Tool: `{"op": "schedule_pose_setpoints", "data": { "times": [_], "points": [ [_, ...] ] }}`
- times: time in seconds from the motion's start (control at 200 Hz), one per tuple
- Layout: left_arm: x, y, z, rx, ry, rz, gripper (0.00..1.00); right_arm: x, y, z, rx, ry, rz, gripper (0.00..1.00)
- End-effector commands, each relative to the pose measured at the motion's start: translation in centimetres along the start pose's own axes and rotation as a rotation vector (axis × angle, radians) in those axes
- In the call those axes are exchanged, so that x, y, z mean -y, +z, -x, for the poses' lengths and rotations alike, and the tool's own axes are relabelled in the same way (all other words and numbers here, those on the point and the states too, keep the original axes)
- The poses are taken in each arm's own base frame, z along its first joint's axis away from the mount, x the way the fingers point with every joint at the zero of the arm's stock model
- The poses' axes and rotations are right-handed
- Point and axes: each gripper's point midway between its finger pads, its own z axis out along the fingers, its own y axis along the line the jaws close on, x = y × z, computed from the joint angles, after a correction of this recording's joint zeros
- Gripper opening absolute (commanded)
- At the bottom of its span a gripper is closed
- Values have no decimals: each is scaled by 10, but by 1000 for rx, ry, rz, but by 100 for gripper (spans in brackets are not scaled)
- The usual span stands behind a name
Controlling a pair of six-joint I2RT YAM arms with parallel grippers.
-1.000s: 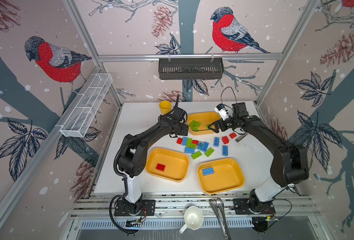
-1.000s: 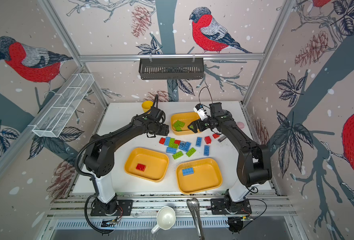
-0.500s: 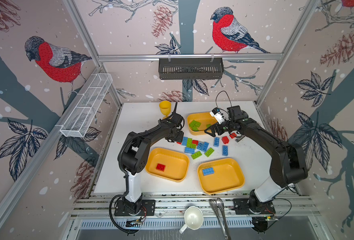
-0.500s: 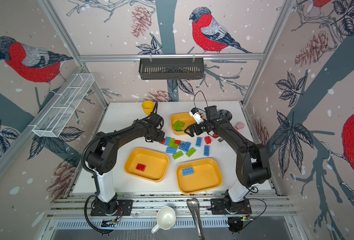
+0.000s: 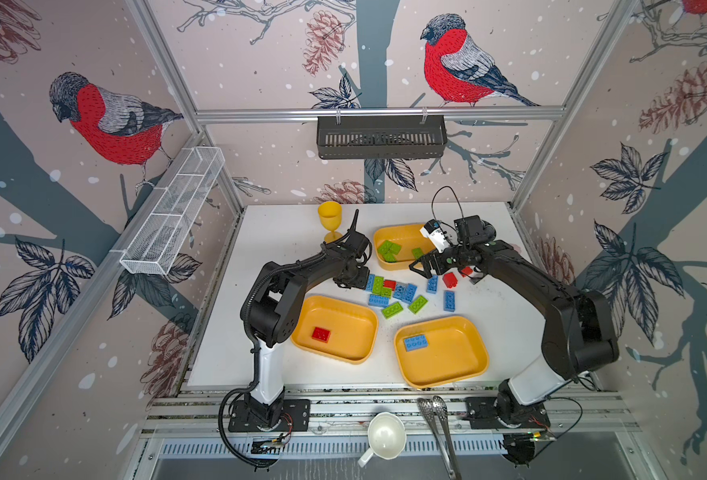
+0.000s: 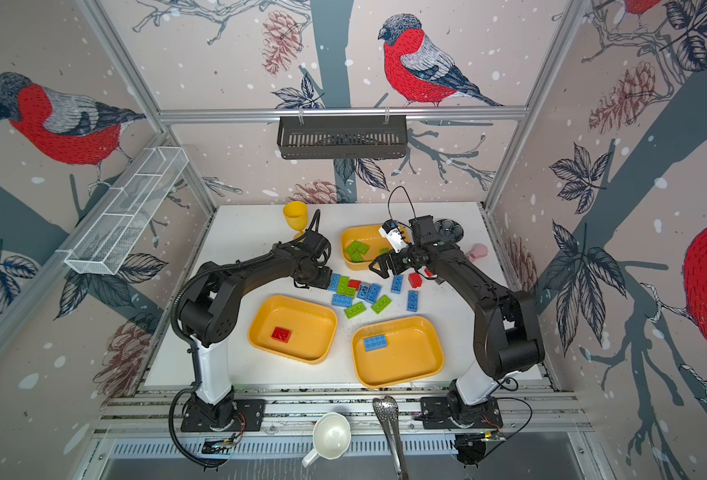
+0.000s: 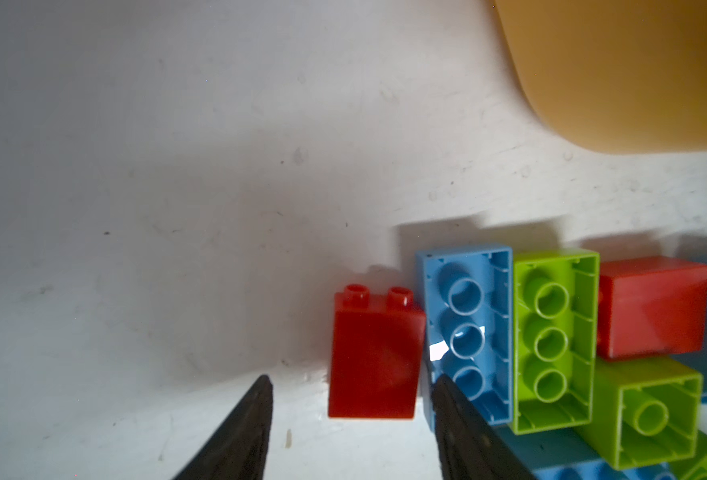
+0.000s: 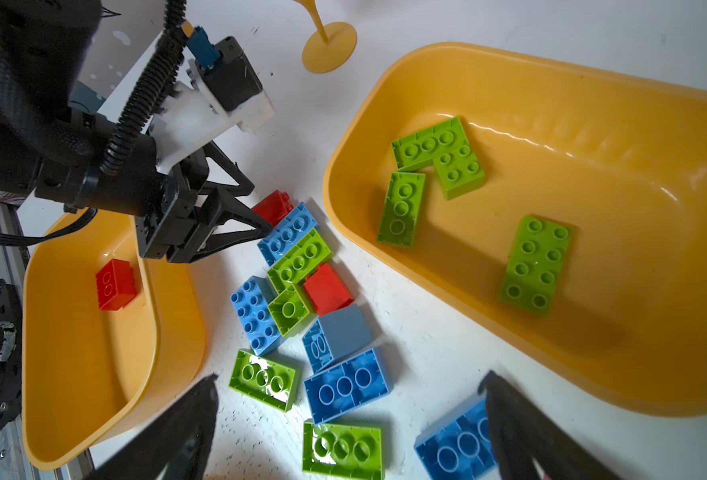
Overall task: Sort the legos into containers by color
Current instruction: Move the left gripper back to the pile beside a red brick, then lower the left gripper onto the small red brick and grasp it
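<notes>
"Where is the left pincer point(image 7: 352, 380) working?"

"It is reaching into the left end of the loose legos point(image 5: 397, 293) lying in the middle of the bench point(image 5: 285, 249). Its fingers are standing apart on either side of a small red brick point(image 7: 374, 357). One is showing bare bench between itself and the brick, and the other is sitting at the seam with an upturned blue brick point(image 7: 466, 328)."

"And the right pincer point(image 8: 349, 376)?"

"It is spread wide, carrying nothing, and hanging over the loose bricks just beside the far tray point(image 5: 401, 227), where four green bricks point(image 5: 389, 249) are lying."

"What about the other trays?"

"The near left tray point(image 5: 343, 328) is holding a lone red brick point(image 5: 321, 334), and the near right tray point(image 5: 451, 361) is holding a lone blue brick point(image 5: 415, 342)."
</notes>
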Motion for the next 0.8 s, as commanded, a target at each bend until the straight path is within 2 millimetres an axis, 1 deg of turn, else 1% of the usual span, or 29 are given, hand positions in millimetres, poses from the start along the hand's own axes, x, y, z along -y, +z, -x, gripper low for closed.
{"op": "schedule_pose_setpoints", "data": {
  "times": [0.0, 0.06, 0.14, 0.245, 0.405, 0.62, 0.795],
  "points": [
    [0, 4, 1, 4, 2, 20, 59, 1, -2, 2, 11, -13, -9, 99],
    [-7, 6, -2, -9, 2, 59, 57, 1, -3, 3, 12, -16, -9, 100],
    [-13, 4, -1, 4, -6, 90, 54, 2, -3, 4, 14, -16, -11, 99],
    [-18, 1, 1, 7, -9, 105, 53, 3, -3, 4, 14, -17, -9, 99],
    [-13, -6, 7, 19, -9, 75, 54, 4, -2, 4, 13, -18, -8, 99],
    [-21, -9, 16, 33, -34, 75, 55, 5, -2, 6, 12, -17, -9, 99],
    [-24, -1, 14, 13, -21, 80, 54, 7, -2, 9, 9, -21, -9, 99]
  ]
}}
